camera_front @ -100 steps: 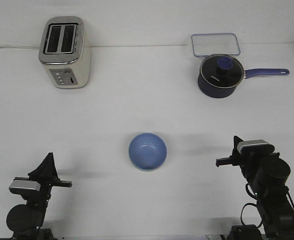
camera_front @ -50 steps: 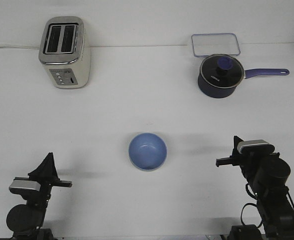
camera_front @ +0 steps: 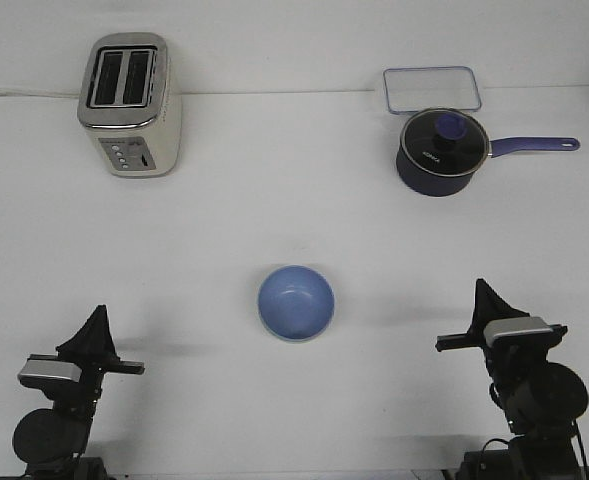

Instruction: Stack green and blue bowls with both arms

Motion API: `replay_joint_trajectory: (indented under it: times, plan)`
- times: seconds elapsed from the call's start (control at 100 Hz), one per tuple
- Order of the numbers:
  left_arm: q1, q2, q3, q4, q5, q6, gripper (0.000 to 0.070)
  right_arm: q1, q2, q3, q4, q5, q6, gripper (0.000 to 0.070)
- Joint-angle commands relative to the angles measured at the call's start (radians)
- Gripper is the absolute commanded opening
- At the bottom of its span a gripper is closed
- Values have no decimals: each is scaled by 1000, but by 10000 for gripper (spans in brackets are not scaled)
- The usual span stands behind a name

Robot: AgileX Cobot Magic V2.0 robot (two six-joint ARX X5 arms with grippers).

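right arm turned a little; one bowl showing at desk centre

moved since the earlier frame: the right arm (camera_front: 522, 370) had turned a little but barely shifted, its fingers (camera_front: 491, 296) now pointing up and away; the left arm (camera_front: 62, 385) and everything on the desk (camera_front: 274, 210) had not shifted.

task items: a blue bowl (camera_front: 295, 302) stood upright near the middle of the desk, between the two arms and well apart from both. a pale rim seemed to show under its near edge, which may have been the green bowl nested beneath; this could not be told for certain.

fingers: both pairs held nothing; the left fingers (camera_front: 95, 328) were raised clear of the desk. how far open either pair was could not be told.

other items: toaster (camera_front: 129, 103) far left; saucepan (camera_front: 442, 151) and clear container (camera_front: 431, 89) far right.

progress, judged: stack probably finished, arms parked; nothing evidently left.
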Motion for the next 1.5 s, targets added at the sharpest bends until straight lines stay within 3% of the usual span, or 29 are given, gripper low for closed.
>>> replay_joint_trajectory:
  times: [0.0, 0.41, 0.87, 1.49]
  plan:
    - [1, -2, -20, 12, -3, 5, 12, -11, -50, -47, 39, 3, -11, 0]
    - [1, -2, -20, 11, -3, 5, 12, -16, -323, -267, 67, 31, -11, 0]
    - [1, -2, -20, 11, -3, 5, 12, -16, -321, -410, 319, 29, -10, 0]
    - [1, -2, -20, 11, -3, 5, 12, -16, -321, -411, 320, 30, -11, 0]
